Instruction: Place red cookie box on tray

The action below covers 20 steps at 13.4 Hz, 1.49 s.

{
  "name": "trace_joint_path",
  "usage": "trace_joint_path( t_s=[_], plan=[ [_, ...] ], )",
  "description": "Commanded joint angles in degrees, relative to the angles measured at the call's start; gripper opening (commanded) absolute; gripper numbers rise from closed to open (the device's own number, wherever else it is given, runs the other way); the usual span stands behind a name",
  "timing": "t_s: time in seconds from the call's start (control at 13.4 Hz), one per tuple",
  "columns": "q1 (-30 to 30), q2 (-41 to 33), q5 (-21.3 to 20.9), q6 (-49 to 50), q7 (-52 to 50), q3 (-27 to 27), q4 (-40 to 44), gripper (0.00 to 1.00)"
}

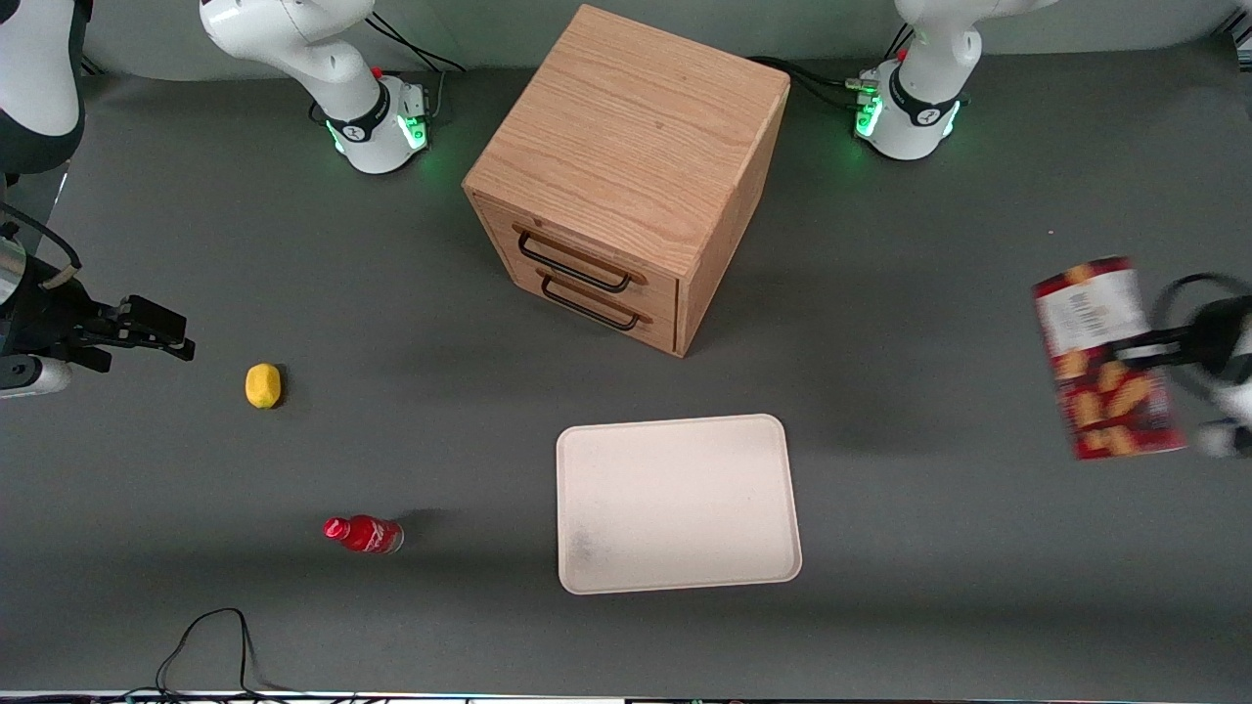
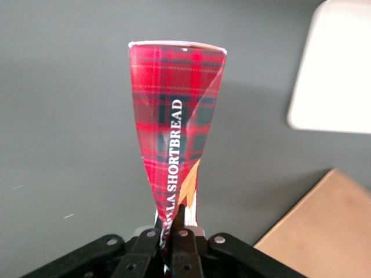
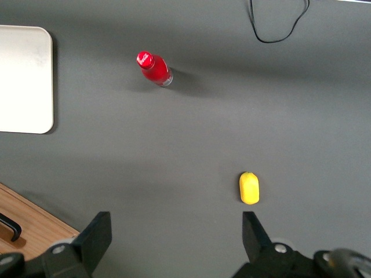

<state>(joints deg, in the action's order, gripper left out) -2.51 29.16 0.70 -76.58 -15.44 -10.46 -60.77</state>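
Observation:
The red cookie box (image 1: 1106, 358) hangs in the air toward the working arm's end of the table, lifted off the grey surface. My left gripper (image 1: 1149, 348) is shut on it, pinching its thin edge. In the left wrist view the box (image 2: 174, 127) shows red tartan with white lettering, squeezed between the black fingers (image 2: 184, 231); my gripper (image 2: 172, 230) holds its lower end. The cream-white tray (image 1: 677, 503) lies flat and bare on the table, nearer the front camera than the wooden cabinet, and well apart from the box. A corner of the tray (image 2: 336, 69) also shows in the wrist view.
A wooden two-drawer cabinet (image 1: 626, 176) stands mid-table, its drawers shut. A small red bottle (image 1: 364, 534) and a yellow lemon-like object (image 1: 263, 385) lie toward the parked arm's end. A black cable (image 1: 210, 640) loops at the table's front edge.

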Motion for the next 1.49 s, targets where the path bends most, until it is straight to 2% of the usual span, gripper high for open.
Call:
trace_joint_path(
  t_s=[0.0, 0.15, 0.3, 0.67, 1.42],
  plan=[
    [4.5, 7.4, 0.7, -7.4, -6.9, -3.1, 4.2, 0.00],
    [7.7, 12.4, 0.6, -13.7, -9.7, -5.4, 6.3, 0.00],
    [11.1, 16.9, 0.6, -19.5, -9.9, -5.2, 8.5, 0.00],
    [14.4, 24.1, 0.4, -30.3, -11.5, -4.6, 8.6, 0.00],
    [16.8, 30.8, -0.3, -38.0, -8.3, -1.9, 8.6, 0.00]
  ],
)
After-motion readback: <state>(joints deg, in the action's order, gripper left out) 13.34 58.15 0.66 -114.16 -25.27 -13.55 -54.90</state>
